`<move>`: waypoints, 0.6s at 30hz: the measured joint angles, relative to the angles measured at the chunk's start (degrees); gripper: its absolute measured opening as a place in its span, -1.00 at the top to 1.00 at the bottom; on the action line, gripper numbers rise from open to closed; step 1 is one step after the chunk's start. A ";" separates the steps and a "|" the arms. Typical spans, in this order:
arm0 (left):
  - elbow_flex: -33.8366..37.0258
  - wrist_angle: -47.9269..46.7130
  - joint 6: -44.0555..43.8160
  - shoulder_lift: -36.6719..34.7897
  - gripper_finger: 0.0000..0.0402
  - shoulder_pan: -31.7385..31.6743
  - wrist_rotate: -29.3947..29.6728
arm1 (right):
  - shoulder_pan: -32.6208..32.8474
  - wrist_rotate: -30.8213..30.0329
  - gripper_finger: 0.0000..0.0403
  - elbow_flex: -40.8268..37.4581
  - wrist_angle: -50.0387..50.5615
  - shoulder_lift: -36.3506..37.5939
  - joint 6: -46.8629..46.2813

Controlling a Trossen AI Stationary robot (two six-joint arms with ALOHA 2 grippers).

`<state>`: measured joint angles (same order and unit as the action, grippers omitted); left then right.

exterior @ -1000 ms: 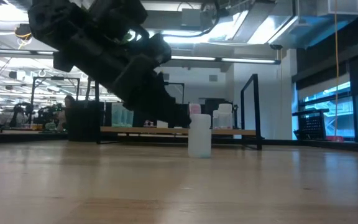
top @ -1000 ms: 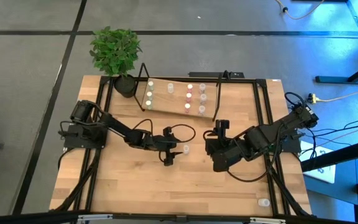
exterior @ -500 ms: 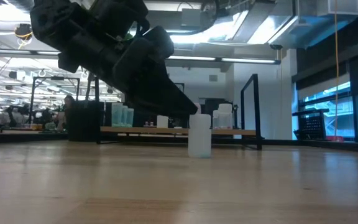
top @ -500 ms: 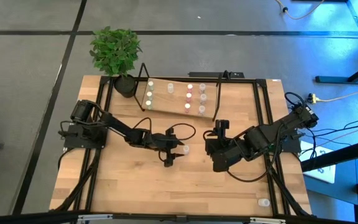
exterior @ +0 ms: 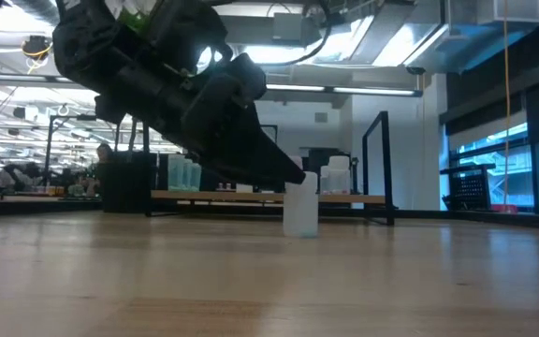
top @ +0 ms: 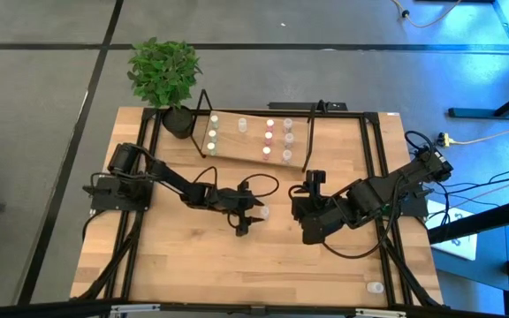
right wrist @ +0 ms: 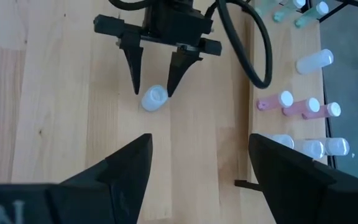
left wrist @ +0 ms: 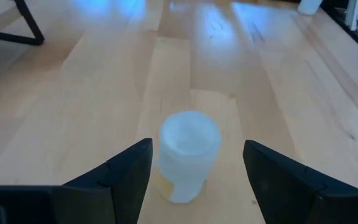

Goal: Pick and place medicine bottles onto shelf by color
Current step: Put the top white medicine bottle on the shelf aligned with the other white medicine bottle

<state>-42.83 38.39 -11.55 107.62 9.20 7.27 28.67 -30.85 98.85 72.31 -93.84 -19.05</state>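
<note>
Since the earlier frame the left gripper (left wrist: 194, 180) has advanced, its wide-spread fingers (right wrist: 134, 68) now flanking the white bottle (left wrist: 188, 152), standing on the table (top: 184, 265) short of the shelf (top: 250, 146). Contact is unclear. The right gripper (right wrist: 194, 174) waits nearby, spread wide.

High: straight down over whole table (top: 193, 265).
Low: level at tabletop.
Wrists: close; both share the white bottle (left wrist: 188, 155).
</note>
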 joint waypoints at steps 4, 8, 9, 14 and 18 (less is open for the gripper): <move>0.00 0.01 0.15 0.03 -0.22 -0.12 0.08 | -0.01 -0.03 -0.33 0.00 -0.02 0.00 0.00; 0.00 1.98 0.33 0.04 -0.22 -0.08 0.07 | -0.01 -0.11 -0.33 0.00 -0.04 0.00 0.00; 0.00 2.19 0.97 0.03 -0.22 -0.07 0.07 | -0.01 -0.13 -0.33 0.00 -0.04 0.00 0.00; 0.00 2.09 3.17 0.06 -0.22 -0.07 1.43 | 0.00 -0.12 -0.33 0.00 -0.07 0.00 0.00; 0.00 2.05 4.57 0.06 -0.22 -0.07 2.36 | -0.01 -0.11 -0.33 0.00 -0.07 0.00 0.00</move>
<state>-42.83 40.45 -6.98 107.68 9.13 9.63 28.67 -30.96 98.85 72.25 -93.84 -19.05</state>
